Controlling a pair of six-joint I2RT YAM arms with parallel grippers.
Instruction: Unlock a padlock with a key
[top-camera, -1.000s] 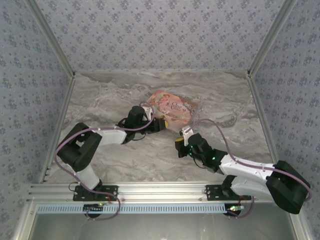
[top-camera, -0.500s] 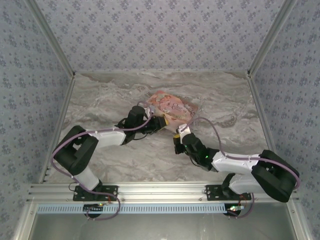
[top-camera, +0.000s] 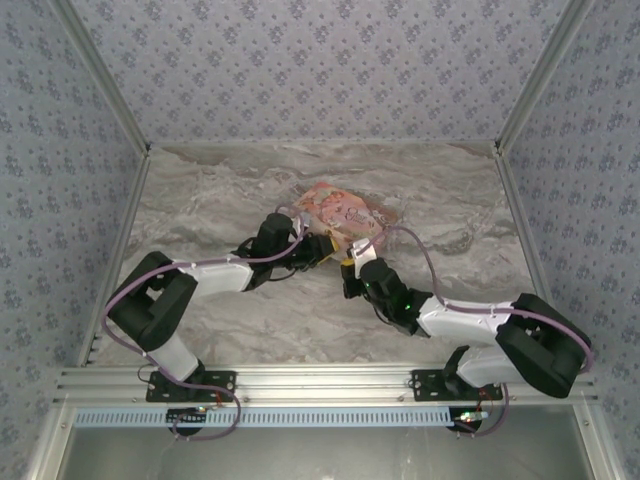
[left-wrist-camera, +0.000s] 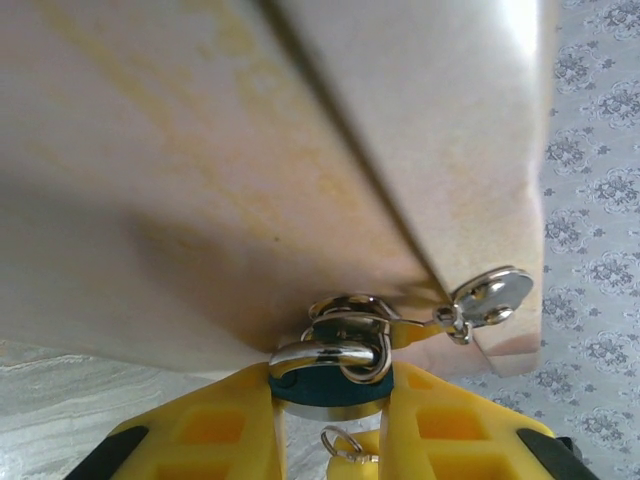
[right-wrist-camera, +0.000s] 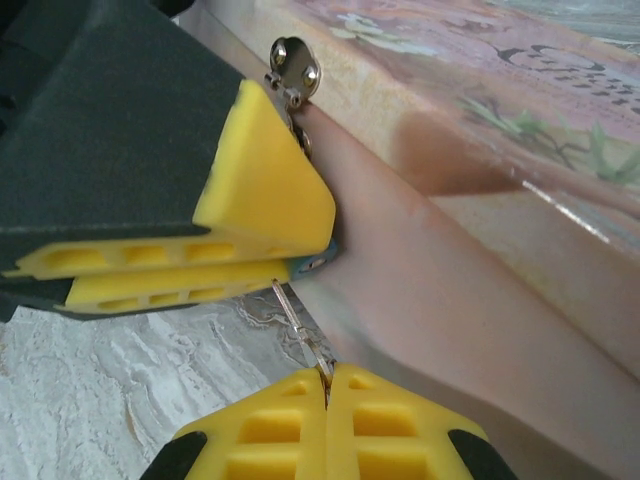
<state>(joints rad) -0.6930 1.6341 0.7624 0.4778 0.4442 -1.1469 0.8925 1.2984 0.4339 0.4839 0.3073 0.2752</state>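
Note:
In the left wrist view the blue padlock (left-wrist-camera: 318, 385) sits clamped between the yellow fingers (left-wrist-camera: 215, 430) of my left gripper (left-wrist-camera: 330, 412), which is shut on it. Its silvery shackle (left-wrist-camera: 310, 355) is hooked through the metal loop on the pink box (left-wrist-camera: 250, 170). My right gripper (right-wrist-camera: 326, 378) is shut on the thin key (right-wrist-camera: 298, 322). The key slants up toward the underside of the padlock (right-wrist-camera: 316, 263), its tip still short of the body. From above, the left gripper (top-camera: 324, 250) and the right gripper (top-camera: 349, 274) meet at the near edge of the pink box (top-camera: 345, 214).
A silvery clasp plate (left-wrist-camera: 492, 296) hangs at the box's corner. Marble tabletop (top-camera: 220, 200) stretches around the box. Patterned walls (top-camera: 320, 70) close the back and both sides. A small ring (left-wrist-camera: 343, 441) dangles just below the padlock.
My right arm has shifted slightly up and left, bringing the key closer to the padlock. The left arm has barely moved.

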